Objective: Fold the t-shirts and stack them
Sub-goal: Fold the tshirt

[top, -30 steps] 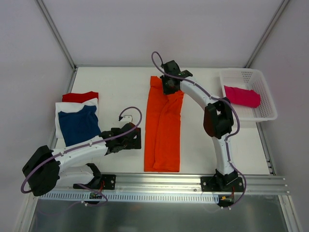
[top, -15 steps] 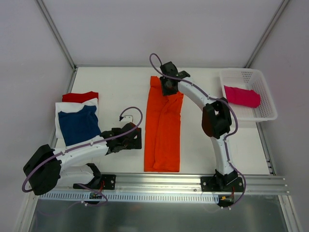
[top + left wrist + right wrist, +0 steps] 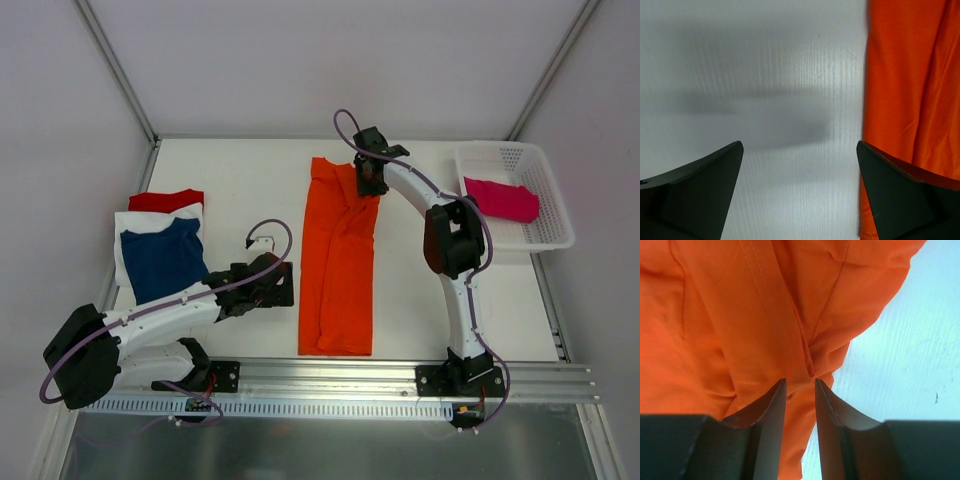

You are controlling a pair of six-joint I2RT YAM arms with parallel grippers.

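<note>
The bright orange t-shirt (image 3: 338, 270) lies folded into a long strip down the middle of the table. My right gripper (image 3: 368, 180) is at its far right corner, jaws part open over a bunched fold of orange cloth (image 3: 740, 315), which puckers toward my fingertips (image 3: 800, 381). My left gripper (image 3: 285, 290) is open and empty just left of the strip's left edge (image 3: 910, 75), low over the bare table (image 3: 800, 145). At the left, a navy blue t-shirt (image 3: 162, 258) lies folded on a white one (image 3: 128, 228), with a red one (image 3: 165, 199) showing behind.
A white mesh basket (image 3: 555, 240) stands at the far right and holds a magenta pink t-shirt (image 3: 500, 198). Metal rails run along the table's near edge. White walls enclose the table on the left, back and right.
My right gripper has shifted a little to the right at the shirt's far end and come down. The left arm has barely moved.
</note>
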